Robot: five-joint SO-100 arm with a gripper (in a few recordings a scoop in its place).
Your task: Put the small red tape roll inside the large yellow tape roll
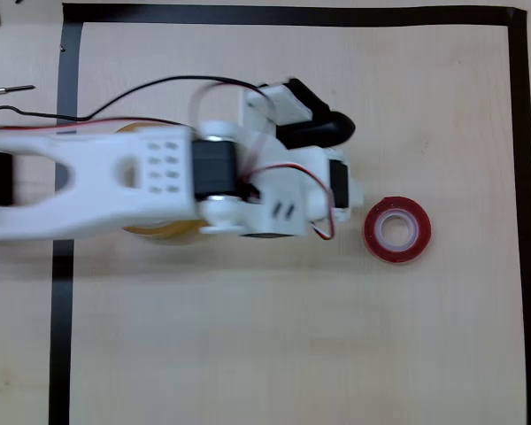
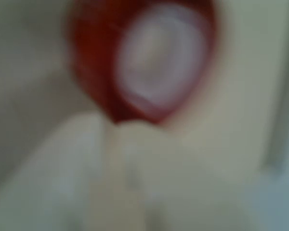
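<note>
1. Overhead view, what is hidden: the white arm (image 1: 142, 181) reaches in from the left edge and covers most of the large yellow tape roll (image 1: 164, 232). Only an amber sliver shows below the arm and a thin arc above it, left of centre.
2. Overhead view, the gripper (image 1: 354, 190): its tip sits at centre right, seen from above, with a black part above it. The fingers lie under the wrist body, so I cannot tell whether they stand apart or together.
3. Overhead view, the small red tape roll (image 1: 397, 230): it lies flat on the table (image 1: 274, 345), right of centre, just beside the gripper's tip. Whether they touch is unclear.
4. Overhead view, surroundings: red and black wires (image 1: 159, 87) loop over the arm. A black tape border (image 1: 517, 177) frames the work area at top, left and right.
5. Overhead view, open room: the lower half of the table is bare wood, and so is the strip between the red roll and the right border.
6. Wrist view, what is hard to make out: the whole frame is heavily blurred. The small red tape roll (image 2: 144, 57) fills the upper middle, its pale core facing the camera.
7. Wrist view, foreground: a pale blurred shape, probably a finger (image 2: 120, 178), rises from the bottom edge to the roll's lower rim. The jaws' state cannot be read here either.
</note>
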